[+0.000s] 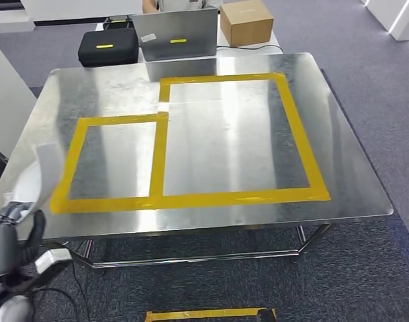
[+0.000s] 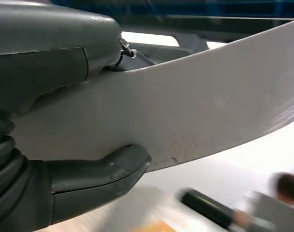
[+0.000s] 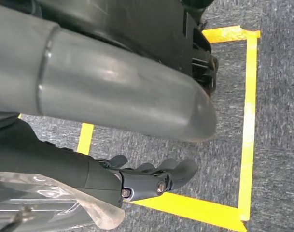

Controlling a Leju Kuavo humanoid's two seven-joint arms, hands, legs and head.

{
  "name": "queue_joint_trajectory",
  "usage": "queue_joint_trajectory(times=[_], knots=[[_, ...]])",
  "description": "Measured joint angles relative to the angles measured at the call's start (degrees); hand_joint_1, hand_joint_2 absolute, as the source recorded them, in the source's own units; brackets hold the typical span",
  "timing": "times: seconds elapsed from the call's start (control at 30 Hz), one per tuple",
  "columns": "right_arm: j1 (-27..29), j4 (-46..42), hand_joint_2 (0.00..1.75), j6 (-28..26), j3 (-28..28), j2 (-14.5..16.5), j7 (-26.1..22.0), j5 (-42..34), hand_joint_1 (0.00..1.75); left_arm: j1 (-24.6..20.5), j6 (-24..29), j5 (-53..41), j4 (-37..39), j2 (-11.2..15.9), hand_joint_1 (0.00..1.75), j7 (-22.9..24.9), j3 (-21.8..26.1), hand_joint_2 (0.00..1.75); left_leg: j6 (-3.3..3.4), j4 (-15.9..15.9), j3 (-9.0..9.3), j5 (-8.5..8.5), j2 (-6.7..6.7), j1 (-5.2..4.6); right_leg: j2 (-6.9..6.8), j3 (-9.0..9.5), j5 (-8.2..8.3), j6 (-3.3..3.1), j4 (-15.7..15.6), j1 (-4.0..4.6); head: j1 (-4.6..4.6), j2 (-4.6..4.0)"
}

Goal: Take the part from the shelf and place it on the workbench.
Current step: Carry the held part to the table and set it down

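- The left hand [image 1: 12, 241] sits low at the near left corner of the shiny metal workbench [image 1: 344, 168].
- It holds the part [image 2: 196, 111] — a flat, pale, curved strip. The thumb [image 2: 54, 58] presses on one face and a dark finger [image 2: 101, 171] presses on the other, so the strip is pinched between them.
- Yellow tape [image 1: 159, 161] marks two boxes on the bench top.
- The right hand [image 3: 148, 179] hangs over grey carpet with its fingers loosely apart — it holds nothing.
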Motion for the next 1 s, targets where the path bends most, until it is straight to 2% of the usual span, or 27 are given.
queue_joint_trajectory(times=[0.07,0.1,0.13,0.17,0.2,0.23,0.27,0.3,0.37,0.43,0.53,0.6,0.63,0.67,0.7,0.73,0.77,0.8,0.87,0.93,0.97,1.0], knots=[[0.09,0.00,0.00,0.33,0.00,-0.01,0.12,0.13,0.00,-2.95,0.05,1.36,6.66,3.35,1.75,-0.90,4.69,1.75,-0.21,7.57,-3.69,-2.88,-0.02,-0.02,0.07,-0.24,0.07,-0.34,0.01,0.27,-0.16,0.00],[0.14,0.00,0.00,0.43,0.01,-0.02,0.23,0.20,0.00,-4.37,0.08,2.08,10.34,5.15,1.75,-1.15,6.68,1.75,-0.16,9.77,-4.94,-2.86,-0.02,-0.04,0.17,-0.28,0.03,-0.44,0.01,0.43,-0.17,0.00],[0.16,-0.01,0.00,0.47,0.01,-0.01,0.37,0.26,0.00,-5.83,0.11,2.91,14.15,7.06,1.75,-1.39,8.74,1.75,0.01,9.97,-5.41,-1.55,-0.02,-0.08,0.32,-0.22,-0.10,-0.60,0.05,0.61,-0.18,0.00],[0.16,-0.01,0.00,0.45,0.01,-0.01,0.50,0.31,0.00,-7.30,0.14,3.78,17.94,9.06,1.75,-1.73,10.80,1.75,0.37,8.09,-5.09,1.03,-0.04,-0.18,0.49,-0.04,-0.32,-0.74,0.08,0.83,-0.20,0.00],[0.17,-0.02,0.00,0.42,0.01,0.00,0.60,0.34,0.00,-8.70,0.15,4.62,21.39,10.91,1.75,-2.33,12.73,1.75,0.93,4.92,-4.40,4.10,-0.11,-0.38,0.64,0.22,-0.63,-0.87,0.11,1.04,-0.20,0.00],[0.26,0.00,0.00,0.39,0.01,0.03,0.71,0.37,0.00,-9.99,0.16,5.36,24.56,12.47,1.75,-3.04,14.55,1.75,1.58,1.96,-3.45,6.33,-0.20,-0.65,0.73,0.36,-0.95,-0.90,0.12,1.25,-0.16,0.00],[0.38,0.01,0.00,0.37,0.01,0.07,0.78,0.38,0.00,-10.85,0.18,5.85,27.26,13.79,1.75,-3.67,16.12,1.75,2.10,-1.04,-2.26,7.42,-0.22,-0.95,0.73,0.43,-1.20,-0.83,0.09,1.28,-0.10,0.02],[0.54,0.05,0.00,0.37,0.01,0.10,0.84,0.40,0.00,-11.49,0.21,6.03,29.49,14.76,1.75,-4.13,17.32,1.75,2.43,-3.05,-1.35,7.38,-0.25,-1.25,0.67,0.34,-1.24,-0.62,0.03,1.18,-0.21,0.00],[0.72,0.12,0.00,0.43,0.02,0.22,0.91,0.47,0.00,-12.41,0.28,6.02,32.75,15.98,1.75,-4.51,18.77,1.75,2.60,-5.72,-0.25,6.56,-0.25,-1.64,0.43,-0.20,-0.78,-0.05,-0.47,0.69,-0.64,0.01],[0.69,0.17,0.00,0.49,0.03,0.30,0.98,0.53,0.00,-13.17,0.29,5.98,34.37,16.49,1.75,-4.57,19.31,1.75,2.71,-6.82,-0.46,6.85,-0.32,-1.76,0.34,-0.56,-0.28,0.40,-1.08,0.53,-1.02,0.02],[0.62,0.18,0.00,0.50,0.03,0.31,0.98,0.55,0.00,-13.38,0.29,5.98,34.72,16.59,1.75,-4.56,19.40,1.75,2.73,-7.29,-0.51,7.04,-0.29,-1.70,0.37,-0.55,-0.18,0.51,-1.27,0.64,-1.08,0.03],[1.24,0.52,0.00,0.40,0.03,0.30,0.96,0.55,0.00,-13.28,0.34,5.93,37.48,15.89,1.75,-4.63,19.68,1.75,2.73,-9.75,3.50,5.70,-0.06,-1.43,0.29,-1.87,-4.45,-0.08,5.97,1.45,-0.25,0.02],[1.56,0.70,0.00,0.35,0.03,0.29,0.95,0.55,0.00,-13.24,0.37,5.70,38.98,15.54,1.75,-4.48,19.84,1.75,2.68,-10.92,5.78,4.84,0.05,-1.26,0.24,-2.48,-5.44,-0.20,8.99,1.81,0.16,0.02],[1.87,0.89,0.00,0.30,0.03,0.29,0.95,0.55,0.00,-13.23,0.39,5.15,40.47,15.25,1.75,-3.92,20.02,1.75,2.56,-11.99,8.16,3.83,0.15,-1.07,0.19,-2.98,-5.39,-0.21,11.05,2.08,0.60,0.01],[1.85,0.89,0.00,0.29,0.03,0.29,1.03,0.55,0.00,-13.32,0.34,4.46,40.75,15.39,1.75,-2.88,20.12,1.75,2.37,-11.78,8.70,3.31,0.14,-0.95,0.18,-2.78,-2.06,0.26,8.42,1.89,0.61,0.01],[1.85,0.91,0.00,0.27,0.03,0.31,1.17,0.55,0.00,-13.45,0.22,3.74,41.10,15.78,1.75,-1.48,20.32,1.75,2.13,-11.51,8.94,2.85,0.10,-0.86,0.25,-2.48,0.56,0.66,6.07,1.81,0.63,0.00],[1.90,0.96,0.00,0.26,0.03,0.33,1.39,0.55,0.00,-13.66,-0.02,3.24,41.64,16.39,1.75,-0.18,20.62,1.75,1.83,-11.06,8.82,2.41,0.08,-0.83,0.30,-2.33,2.60,0.87,4.33,1.75,0.70,0.01],[1.98,1.01,0.00,0.24,0.03,0.35,1.64,0.55,0.00,-13.88,-0.32,3.10,42.34,17.10,1.75,0.71,21.04,1.75,1.58,-10.64,8.45,2.09,0.08,-0.83,0.37,-2.43,3.53,0.93,3.60,1.78,0.77,0.01],[2.04,1.10,0.00,0.14,0.02,0.36,2.14,0.54,0.00,-14.29,-1.12,3.13,43.83,18.46,1.75,1.38,21.97,1.75,1.14,-9.12,6.92,2.49,0.10,-0.85,0.43,-3.04,3.96,0.71,4.17,1.91,0.88,0.02],[1.84,1.05,0.00,0.02,0.01,0.34,2.42,0.54,0.00,-14.89,-1.56,2.82,44.91,19.54,1.75,1.64,22.61,1.75,0.73,-6.96,5.41,2.91,0.07,-0.73,0.58,-2.65,3.59,0.50,3.53,1.69,0.85,0.02],[1.61,0.99,0.00,-0.04,0.01,0.33,2.43,0.54,0.00,-15.58,-1.49,2.61,45.43,19.99,1.75,1.57,22.85,1.75,0.38,-5.03,4.27,2.24,0.05,-0.62,0.82,-1.71,2.52,0.19,2.15,1.55,0.70,0.01],[1.27,0.93,0.00,-0.08,0.01,0.32,2.40,0.52,0.00,-16.51,-1.29,2.39,45.91,20.32,1.75,1.23,23.08,1.75,-0.06,-2.41,2.86,0.77,0.04,-0.48,1.09,-0.80,1.29,-0.35,0.85,1.40,0.54,0.01]])
